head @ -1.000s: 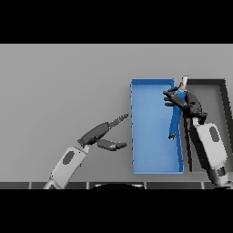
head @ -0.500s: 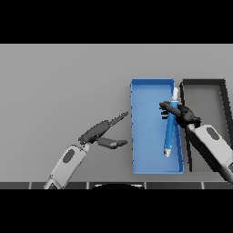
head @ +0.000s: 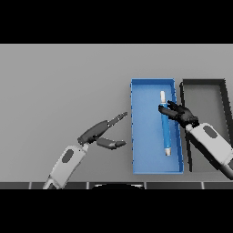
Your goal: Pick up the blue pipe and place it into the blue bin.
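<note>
Slim white-tipped blue pipe [head: 164, 124] in blue bin [head: 142, 160]

Blue pipe [head: 164, 125] lies lengthwise in blue bin [head: 136, 136]. Right hand [head: 178, 113] above it, fingers spread. Left hand [head: 101, 133] open over tabletop [head: 63, 86]. Dark bin [head: 225, 91] just right.

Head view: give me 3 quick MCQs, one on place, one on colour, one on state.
1. Where is the blue pipe?
A. on the bare table
B. inside the blue bin
C. in the black bin

2. What colour are the pipe's ends?
A. white
B. red
C. black

3. The left robot hand is:
A. curled round the pipe
B. open, holding nothing
C. inside the blue bin

Key: 1 B, the pipe lies within the bin's walls; 2 A, both tips show white; 3 B, it sits over the table left of the bin.
</note>
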You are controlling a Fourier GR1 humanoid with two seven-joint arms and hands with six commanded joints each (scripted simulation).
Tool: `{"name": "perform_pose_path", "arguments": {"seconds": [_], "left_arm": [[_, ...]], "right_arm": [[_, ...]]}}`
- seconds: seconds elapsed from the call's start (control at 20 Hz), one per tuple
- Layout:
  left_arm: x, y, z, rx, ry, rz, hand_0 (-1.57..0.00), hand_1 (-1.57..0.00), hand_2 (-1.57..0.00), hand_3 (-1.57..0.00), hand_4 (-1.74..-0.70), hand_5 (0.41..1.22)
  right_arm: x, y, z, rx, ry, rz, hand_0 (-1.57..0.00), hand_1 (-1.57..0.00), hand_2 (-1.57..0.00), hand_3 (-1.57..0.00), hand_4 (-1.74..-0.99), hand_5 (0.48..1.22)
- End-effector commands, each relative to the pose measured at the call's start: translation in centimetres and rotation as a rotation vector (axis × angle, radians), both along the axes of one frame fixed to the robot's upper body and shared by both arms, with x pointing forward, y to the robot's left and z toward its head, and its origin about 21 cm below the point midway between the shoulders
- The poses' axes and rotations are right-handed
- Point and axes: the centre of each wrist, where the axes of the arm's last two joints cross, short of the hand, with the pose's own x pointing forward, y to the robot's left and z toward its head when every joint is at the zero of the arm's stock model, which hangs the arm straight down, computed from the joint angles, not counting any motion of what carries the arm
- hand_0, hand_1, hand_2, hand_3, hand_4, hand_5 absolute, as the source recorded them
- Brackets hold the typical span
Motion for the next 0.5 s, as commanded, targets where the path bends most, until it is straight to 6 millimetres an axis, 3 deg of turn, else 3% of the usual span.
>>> {"name": "perform_pose_path", "arguments": {"seconds": [0.0, 0.15, 0.25, 0.45], "left_arm": [[-0.26, -0.06, -0.01, 0.000, -0.001, 0.002, 0.00, 0.00, 0.00, 0.00, -0.88, 0.474], [-0.46, -0.08, -0.26, 0.002, 0.007, 0.003, 0.00, 0.00, 0.00, 0.00, -0.88, 0.476], [-0.40, -0.07, 0.08, -0.002, 0.001, 0.005, 0.00, 0.00, 0.00, 0.00, -0.89, 0.478], [-0.39, 0.19, 0.02, 0.008, 0.008, 0.009, 0.00, 0.00, 0.00, 0.00, -0.89, 0.480]], "right_arm": [[-0.14, 0.10, -0.37, 0.014, -0.005, 0.012, -0.24, -0.12, -0.05, -0.02, -1.153, 0.777], [-0.31, 0.16, -0.12, 0.052, -0.003, 0.004, -0.12, -0.06, -0.03, -0.01, -1.154, 0.809], [0.04, 0.36, 0.13, 0.049, -0.015, 0.010, -0.21, -0.10, -0.02, 0.00, -1.152, 0.804], [-0.11, 0.41, 0.13, 0.043, -0.012, 0.021, -0.21, -0.10, -0.02, 0.00, -1.152, 0.798]]}}
